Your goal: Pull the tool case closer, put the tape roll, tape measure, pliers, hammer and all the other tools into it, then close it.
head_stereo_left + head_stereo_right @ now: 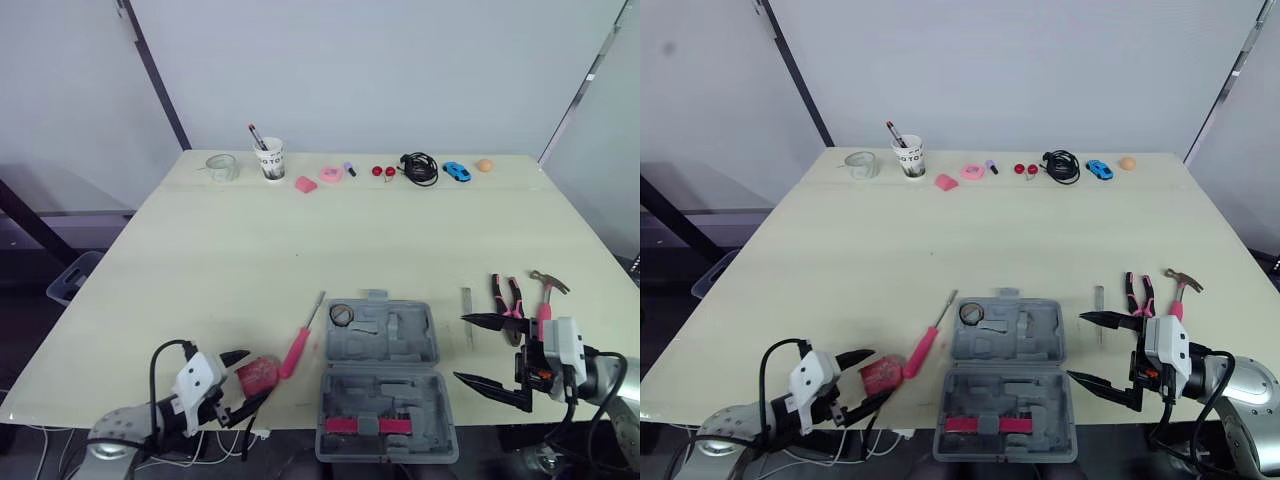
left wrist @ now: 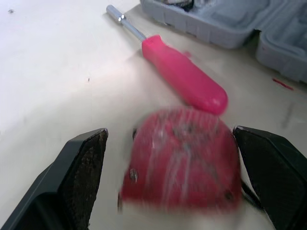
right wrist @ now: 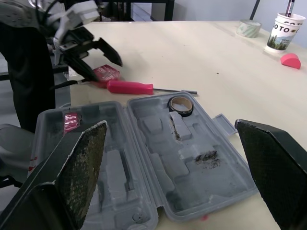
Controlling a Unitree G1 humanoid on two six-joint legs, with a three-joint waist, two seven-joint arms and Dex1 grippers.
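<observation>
Pale table [image 1: 200, 250] under a plain grey wall, and the grey tool case [image 1: 385, 395] lay open at the near edge, so the pulling-in looked done and the loading was the step in hand. The tape roll [image 1: 342, 314] sat in the far half of the case. The left gripper [image 1: 872, 378] had its two black fingers spread wide on either side of the pink tape measure [image 2: 184, 158] – a gap showed only on the left side, so it had hold of nothing. Just past those fingertips lay the pink-handled screwdriver [image 1: 296, 350], with the case beyond it. The right gripper [image 1: 460, 348] was wide open too and empty, pointing at the case, with the pliers [image 1: 508, 298] and hammer [image 1: 546, 300] lying just outside it, on the side toward the back of the table. The next move, by my reading, called for the left fingers to pinch the tape measure squarely, lift it clear of the screwdriver handle and carry it across to a free moulded pocket. As for writing – a paper cup [image 1: 268, 158], far beyond both grippers at the back of the table, showed the letters "OTO", part of a longer word; nothing on the case could be read.
</observation>
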